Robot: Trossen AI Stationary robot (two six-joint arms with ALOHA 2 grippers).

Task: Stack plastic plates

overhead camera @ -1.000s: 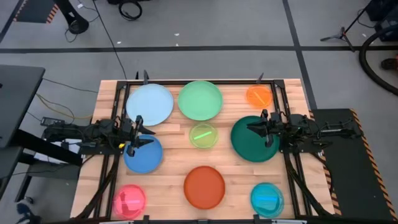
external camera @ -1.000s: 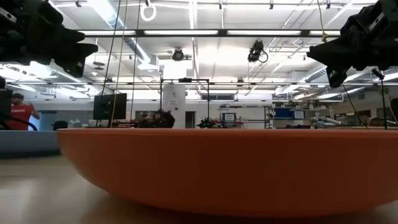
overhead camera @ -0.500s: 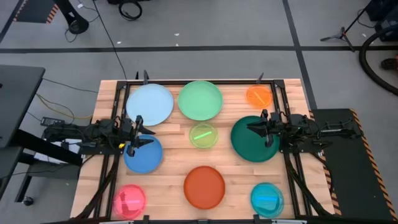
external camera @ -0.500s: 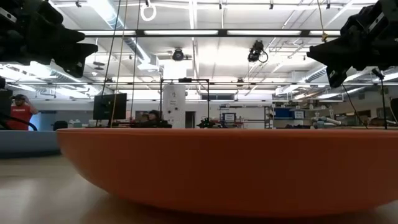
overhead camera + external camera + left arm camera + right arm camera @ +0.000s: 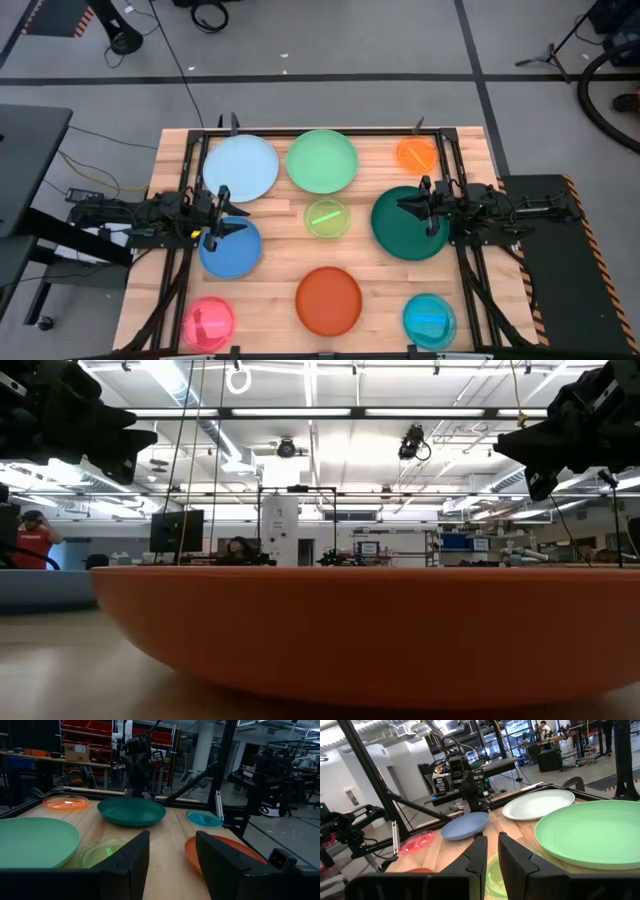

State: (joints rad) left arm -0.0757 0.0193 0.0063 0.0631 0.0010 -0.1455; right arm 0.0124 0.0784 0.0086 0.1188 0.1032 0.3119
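Nine plates lie flat and apart on the wooden table, seen in the high view: light blue (image 5: 241, 167), light green (image 5: 322, 160), small orange (image 5: 417, 153), dark green (image 5: 405, 228), small lime (image 5: 327, 217), blue (image 5: 232, 252), red-orange (image 5: 328, 300), small pink (image 5: 208, 324), small cyan (image 5: 430, 320). My left gripper (image 5: 221, 215) (image 5: 172, 837) hangs open above the blue plate's far edge. My right gripper (image 5: 426, 207) (image 5: 493, 840) hangs above the dark green plate, its fingers a narrow gap apart. Both point toward the table's middle and touch nothing.
A black frame (image 5: 300, 131) runs along the table's far edge and down both sides. In the low view the red-orange plate (image 5: 360, 630) fills the foreground, with both arms high above the table top. Bare wood (image 5: 275, 265) shows between the plates. People stand far off in the room.
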